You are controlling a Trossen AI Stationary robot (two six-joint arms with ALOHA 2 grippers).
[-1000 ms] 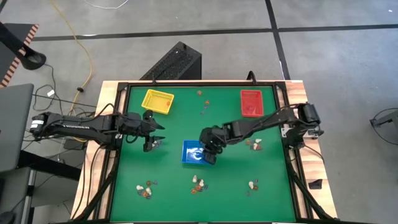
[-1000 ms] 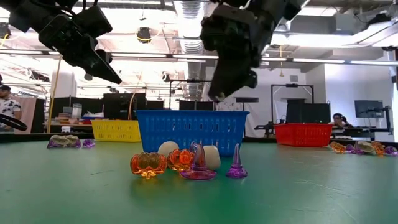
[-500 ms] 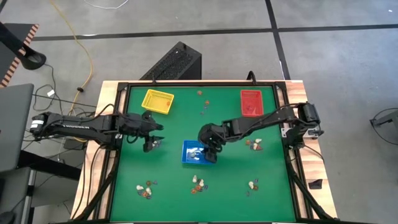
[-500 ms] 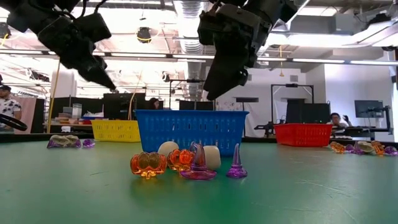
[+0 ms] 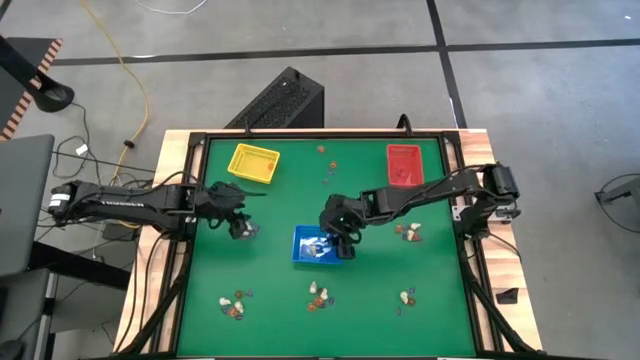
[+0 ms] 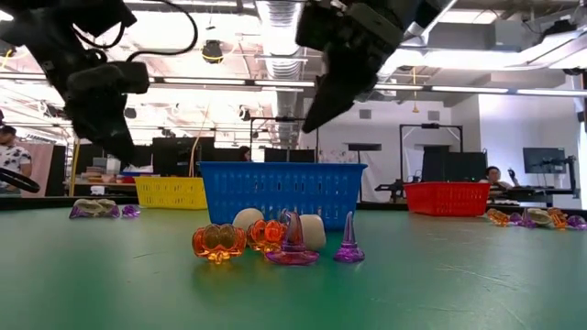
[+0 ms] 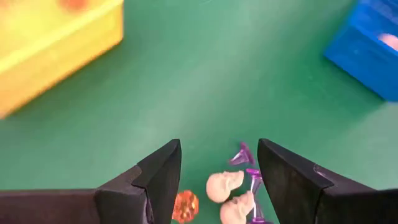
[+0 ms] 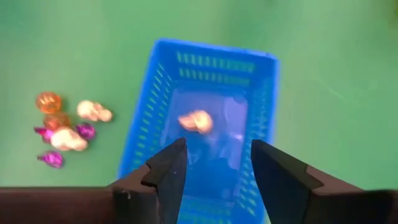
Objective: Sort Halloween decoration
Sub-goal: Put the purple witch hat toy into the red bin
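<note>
Two grippers stood with fingers apart and empty: right gripper (image 8: 211,168) above the blue tray (image 8: 149,130) holding a whitish skull (image 8: 195,121), so I planned lowering left gripper (image 7: 217,171) squarely over one skull (image 7: 224,184) left of that tray.

tabletop (image 5: 280,205): green
baskets: yellow (image 5: 254,162), red (image 5: 404,165), blue (image 5: 310,254)
trinkets (image 6: 275,237): orange, purple, cream
</note>
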